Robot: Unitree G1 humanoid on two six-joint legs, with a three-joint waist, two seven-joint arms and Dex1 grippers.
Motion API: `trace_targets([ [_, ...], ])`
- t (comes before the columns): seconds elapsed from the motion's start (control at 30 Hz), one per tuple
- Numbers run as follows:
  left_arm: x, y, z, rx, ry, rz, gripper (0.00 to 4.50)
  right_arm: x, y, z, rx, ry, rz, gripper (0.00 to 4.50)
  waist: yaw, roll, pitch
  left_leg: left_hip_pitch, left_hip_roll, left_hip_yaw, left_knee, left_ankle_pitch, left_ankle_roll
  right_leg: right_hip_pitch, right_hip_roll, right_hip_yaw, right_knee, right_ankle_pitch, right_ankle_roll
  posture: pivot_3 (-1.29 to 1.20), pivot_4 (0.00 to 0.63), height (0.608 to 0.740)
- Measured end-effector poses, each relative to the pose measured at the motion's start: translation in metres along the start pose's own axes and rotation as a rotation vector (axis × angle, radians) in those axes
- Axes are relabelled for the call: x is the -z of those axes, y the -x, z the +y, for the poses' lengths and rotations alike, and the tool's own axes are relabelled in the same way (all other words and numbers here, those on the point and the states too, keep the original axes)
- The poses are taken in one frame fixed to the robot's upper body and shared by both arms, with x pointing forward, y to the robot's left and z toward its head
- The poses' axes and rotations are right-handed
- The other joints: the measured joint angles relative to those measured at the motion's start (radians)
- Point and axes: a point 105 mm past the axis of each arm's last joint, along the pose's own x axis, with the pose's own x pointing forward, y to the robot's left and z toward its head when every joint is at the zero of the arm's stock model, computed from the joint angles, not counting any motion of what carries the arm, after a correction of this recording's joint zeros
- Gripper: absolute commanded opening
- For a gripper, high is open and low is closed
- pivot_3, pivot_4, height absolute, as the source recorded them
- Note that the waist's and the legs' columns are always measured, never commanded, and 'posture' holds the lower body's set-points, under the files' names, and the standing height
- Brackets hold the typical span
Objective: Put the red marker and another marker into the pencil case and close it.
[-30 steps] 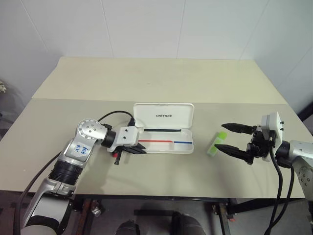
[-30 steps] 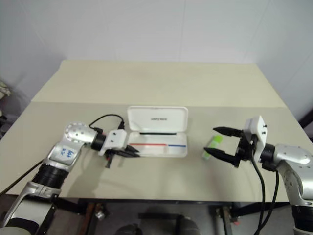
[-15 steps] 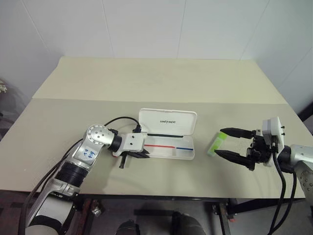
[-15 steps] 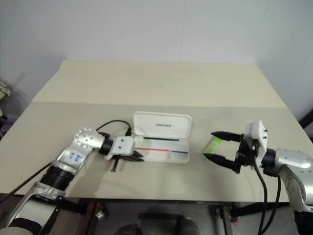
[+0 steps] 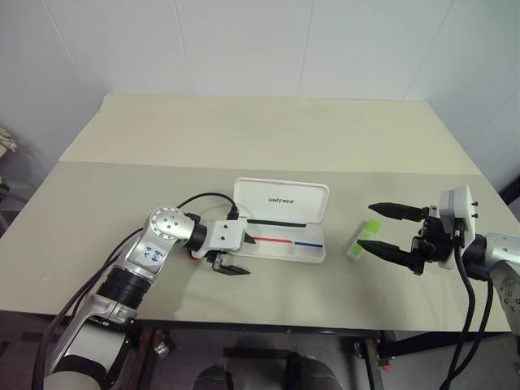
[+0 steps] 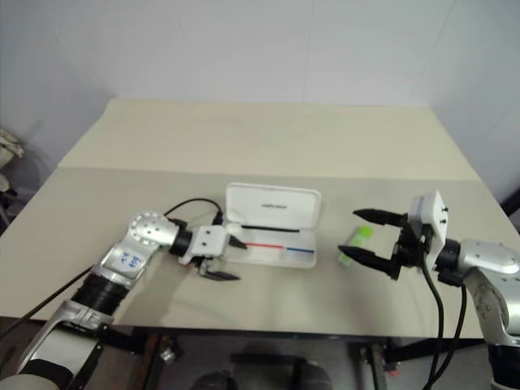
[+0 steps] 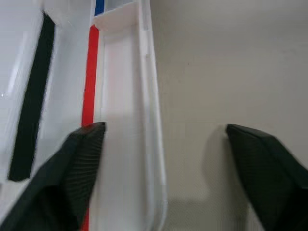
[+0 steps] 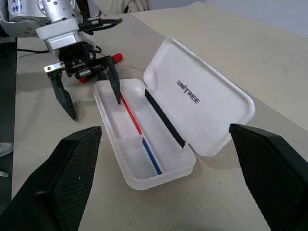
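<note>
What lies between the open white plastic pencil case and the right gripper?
A flat lime-green marker, apart from the case and close to the right gripper; the left eye view shows it.

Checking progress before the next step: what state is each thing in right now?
pencil case: lid open, no marker inside
red marker: on the table beside the case, under the left gripper
lime-green marker: lying on the table, not gripped
left gripper: open
right gripper: open

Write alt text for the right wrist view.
An open white pencil case lies on a beige table, lid up, tray holding no marker. The open left gripper straddles the tray's far end, a red marker on the table under it.
</note>
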Motion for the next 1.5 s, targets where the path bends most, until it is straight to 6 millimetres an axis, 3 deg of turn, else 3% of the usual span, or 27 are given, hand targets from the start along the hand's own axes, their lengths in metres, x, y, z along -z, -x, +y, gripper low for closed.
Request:
trace_targets([
  [0.33,-0.027,0.019,-0.005,-0.117,0.032,-0.038,4.48,0.000,-0.013,-0.010,-0.067,-0.005,-0.004,4.50,-0.002,0.000,0.000,0.000,0.000,0.000,0.000,0.000,0.000,0.000,0.000,0.000,0.000,0.000,0.000,0.00,0.150,0.740],
  [0.63,-0.017,0.021,-0.012,-0.158,0.098,-0.019,4.48,-0.004,-0.029,-0.018,-0.114,0.018,-0.028,4.50,0.002,0.000,0.000,0.000,0.000,0.001,0.000,0.000,0.000,0.000,0.000,0.001,0.001,0.000,0.000,0.00,0.150,0.740],
  [0.77,-0.016,0.018,-0.018,-0.157,0.112,-0.025,4.48,0.002,-0.032,-0.012,-0.144,0.001,-0.020,4.50,0.001,0.000,0.000,0.000,0.000,0.001,-0.001,-0.001,0.000,0.000,0.001,0.000,0.001,0.000,0.000,0.00,0.150,0.740],
  [0.93,-0.009,0.013,-0.027,-0.153,0.155,-0.022,4.48,0.030,-0.053,0.014,-0.217,-0.091,-0.018,4.50,-0.003,0.000,0.000,0.001,0.001,0.002,-0.001,-0.001,0.000,0.000,0.000,0.001,0.000,0.000,0.000,0.00,0.150,0.740],
  [1.2,0.001,0.002,-0.046,-0.138,0.221,-0.017,4.48,0.035,-0.062,0.017,-0.201,-0.089,-0.036,4.50,-0.002,0.000,0.000,0.001,0.001,0.002,-0.001,-0.001,0.000,0.000,0.000,0.001,0.001,-0.001,-0.001,0.00,0.150,0.740],
  [1.5,-0.003,0.000,-0.060,-0.163,0.266,-0.028,4.48,0.045,-0.070,0.024,-0.227,-0.109,-0.008,4.50,-0.004,0.000,0.000,0.002,0.001,0.002,-0.001,-0.001,0.000,0.000,0.000,0.001,0.001,-0.001,-0.001,0.00,0.150,0.740],
])
